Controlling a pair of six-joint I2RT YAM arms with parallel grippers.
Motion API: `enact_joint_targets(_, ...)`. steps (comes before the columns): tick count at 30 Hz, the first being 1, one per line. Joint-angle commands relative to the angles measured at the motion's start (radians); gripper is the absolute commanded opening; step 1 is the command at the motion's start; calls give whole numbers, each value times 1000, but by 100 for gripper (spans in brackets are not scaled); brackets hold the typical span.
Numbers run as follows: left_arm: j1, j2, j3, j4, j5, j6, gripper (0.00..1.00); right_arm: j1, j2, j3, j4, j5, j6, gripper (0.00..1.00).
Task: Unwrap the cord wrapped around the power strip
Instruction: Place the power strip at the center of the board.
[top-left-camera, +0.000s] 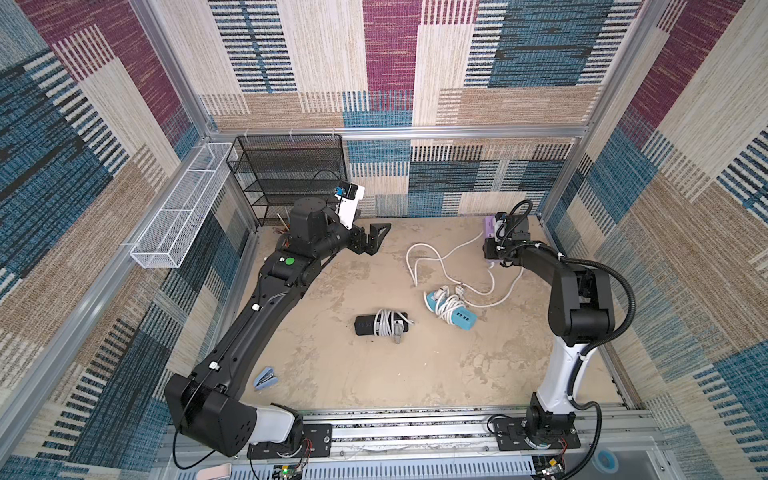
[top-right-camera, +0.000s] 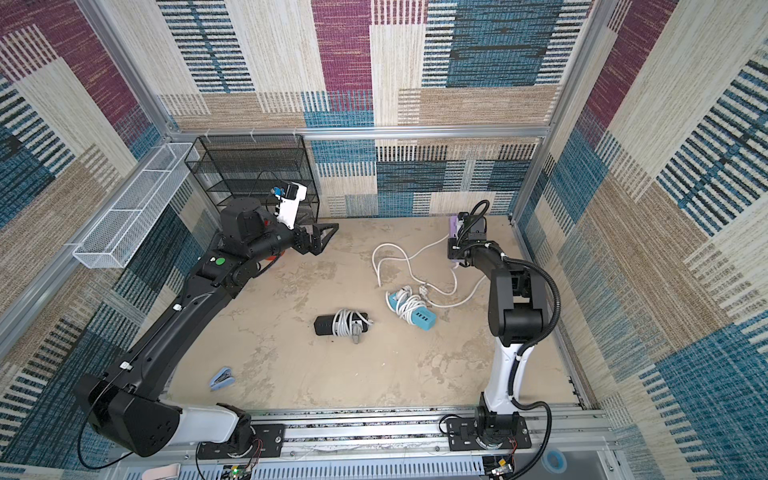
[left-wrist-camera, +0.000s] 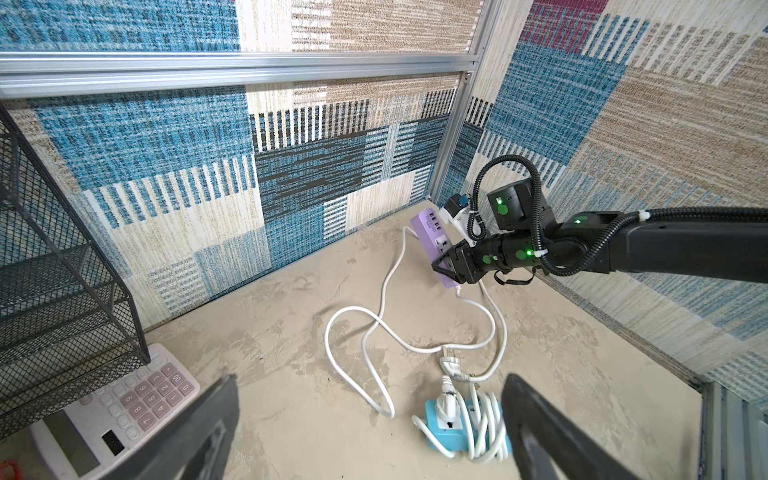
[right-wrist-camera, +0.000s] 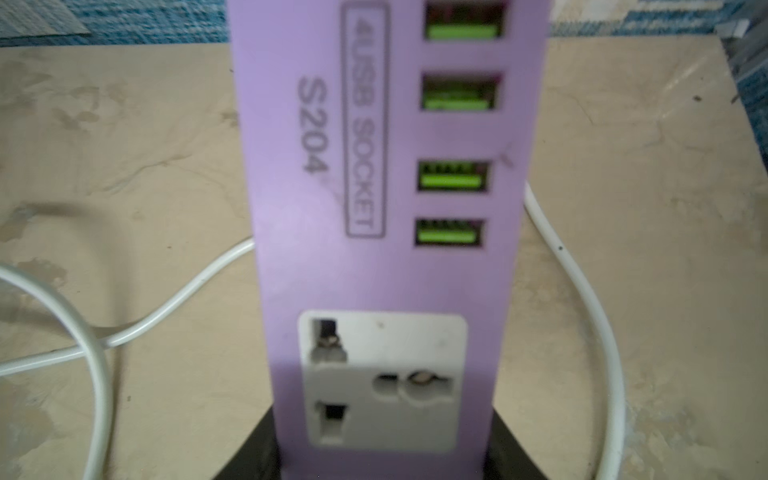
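Observation:
My right gripper (right-wrist-camera: 382, 449) is shut on the socket end of a purple power strip (right-wrist-camera: 374, 187), held above the table at the back right (top-left-camera: 490, 226). Its white cord (top-left-camera: 432, 266) lies unwound in loose loops on the table, with the plug (left-wrist-camera: 451, 365) at the end. A blue power strip (top-left-camera: 463, 320) with a white cord wound round it lies near the middle, beside those loops. A black power strip (top-left-camera: 365, 324), also wound with cord, lies left of it. My left gripper (top-left-camera: 376, 237) hangs open and empty at the back left, apart from all three.
A black mesh shelf (top-left-camera: 291, 174) stands in the back left corner, with a pink calculator (left-wrist-camera: 124, 407) at its foot. A white wire basket (top-left-camera: 178, 216) hangs on the left wall. A blue stapler (top-left-camera: 266, 378) lies near the front left.

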Motion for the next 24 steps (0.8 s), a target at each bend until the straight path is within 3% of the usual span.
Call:
enact_joint_targets(1,0,-4,-4,31,-10,38,99,-14,35,33,-19,13,20,17)
enact_joint_targets(18,1,1,-5,31,-6,40,99,-39,178,124,-52,30,19,24)
enact_joint_targets(20,2,1,-5,31,-4,40,99,-39,185,127,-52,31,21,28)
enact_joint_targets(24,2,2,-5,32,-3,40,99,-40,191,130,-54,38,18,48)
